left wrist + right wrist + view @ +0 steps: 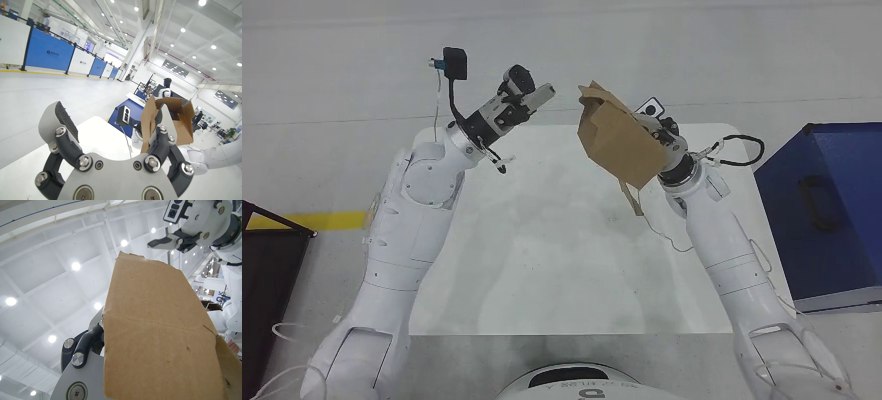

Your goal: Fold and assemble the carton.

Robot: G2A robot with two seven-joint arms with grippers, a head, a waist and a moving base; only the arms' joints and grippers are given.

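Nearest lies the tabletop (542,260), a smooth white slab with rounded corners. Taking its centre as the dial, both arms rise over its far edge.

At about 1 o'clock the right tool (657,125) pinches the carton (617,135) and holds it aloft, above the far edge just right of its middle and not touching the surface. The carton is plain brown cardboard, matte and a little scuffed, with small dents, a pressed fold line across its broad panel and ragged edges. It is only partly shaped: it sits tilted, one narrow flap (632,198) hangs down toward the tabletop, and at its open end the flaps stand splayed outward. The broad panel hides most of the right tool in that arm's wrist view; one dark curved link and the metal plate show beside the cardboard.

At about 11 o'clock the left tool (111,106) is spread wide with nothing in it, pointing at the carton's open end, near it but apart. Its fingers (66,117) are pale metal shells faced with black ribbed pads.

Off the tabletop, at 3 o'clock, stands a deep blue box (832,215) with a dark handle loop. At 9 o'clock a dark frame (262,260) sits on the pale floor, beside a yellow stripe (327,220).
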